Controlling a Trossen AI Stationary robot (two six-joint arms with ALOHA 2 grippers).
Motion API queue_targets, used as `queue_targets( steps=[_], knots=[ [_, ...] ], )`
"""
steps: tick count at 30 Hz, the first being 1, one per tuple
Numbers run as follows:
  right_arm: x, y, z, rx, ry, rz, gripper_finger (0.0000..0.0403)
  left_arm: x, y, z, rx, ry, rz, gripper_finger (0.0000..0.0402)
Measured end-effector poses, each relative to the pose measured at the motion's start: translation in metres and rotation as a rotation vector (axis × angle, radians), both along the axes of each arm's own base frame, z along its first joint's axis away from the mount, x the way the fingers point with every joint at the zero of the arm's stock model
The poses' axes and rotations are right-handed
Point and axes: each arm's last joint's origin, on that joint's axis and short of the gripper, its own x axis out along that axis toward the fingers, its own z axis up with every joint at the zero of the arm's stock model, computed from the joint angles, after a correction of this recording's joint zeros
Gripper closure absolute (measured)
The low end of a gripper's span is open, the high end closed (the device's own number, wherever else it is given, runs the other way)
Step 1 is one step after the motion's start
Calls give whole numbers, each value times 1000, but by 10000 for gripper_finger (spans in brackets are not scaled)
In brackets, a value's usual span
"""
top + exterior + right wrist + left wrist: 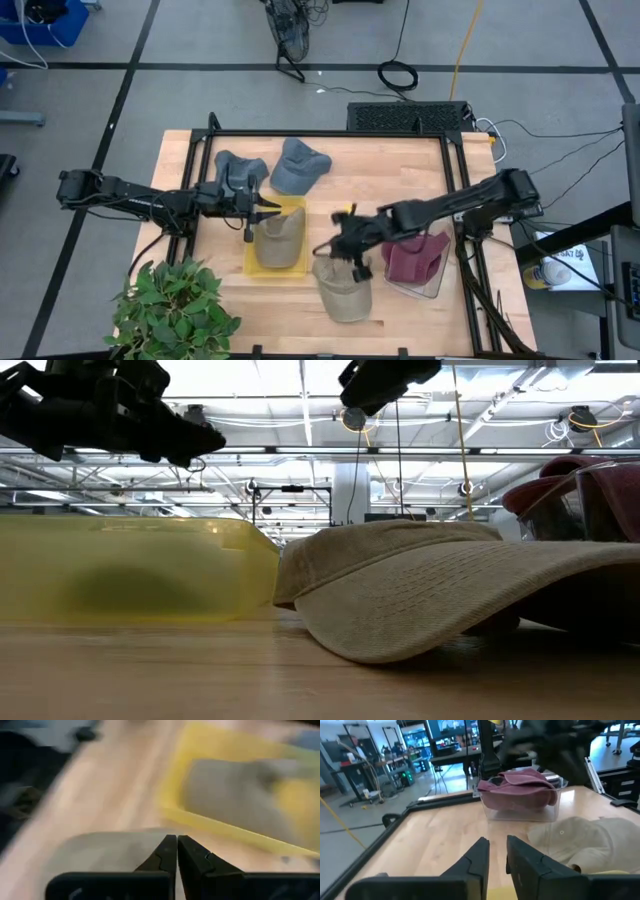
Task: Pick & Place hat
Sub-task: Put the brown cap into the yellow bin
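Broadly, beside the yellow tray [254, 268] lies the free tan hat [343, 290], on the bare wood on the side toward the clear bin [432, 286]. It looks light and floppy; pinching its stiffer brim seems best. Above it the right gripper [344, 243] hovers with fingers together, empty. Over the tray, the left gripper [262, 208] stands slightly parted, holding nothing.

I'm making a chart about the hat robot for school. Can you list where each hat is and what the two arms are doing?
yellow tray: holds one tan hat
clear bin: holds the maroon hat
bare table: second tan hat, two blue-grey hats
left gripper: at the yellow tray's edge, fingers slightly apart, empty
right gripper: above the second tan hat, shut, empty
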Motion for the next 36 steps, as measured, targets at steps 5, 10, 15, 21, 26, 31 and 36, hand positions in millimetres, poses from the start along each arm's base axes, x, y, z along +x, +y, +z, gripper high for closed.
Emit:
queue_targets(
  steps=[5, 10, 15, 21, 26, 31, 36],
  knots=[
    [6, 14, -23, 1, 39, -25, 350, 0, 0, -1, -12, 9, 1, 320],
    [6, 29, -41, 31, 132, -42, 269, 0, 0, -1, -24, 7, 1, 321],
    [-1, 47, -56, 11, 219, -12, 196, 0, 0, -1, -20, 8, 1, 319],
    [-5, 59, -64, 8, 256, 3, 158, 0, 0, -1, -20, 11, 1, 324],
    [-4, 57, -66, 7, 267, -6, 155, 0, 0, -1, -23, 14, 1, 319],
    [-4, 57, -66, 24, 275, 8, 160, 0, 0, -2, -24, 22, 1, 325],
    [-9, 57, -80, 33, 278, 2, 161, 0, 0, -3, -19, 32, 0, 333]
  ],
)
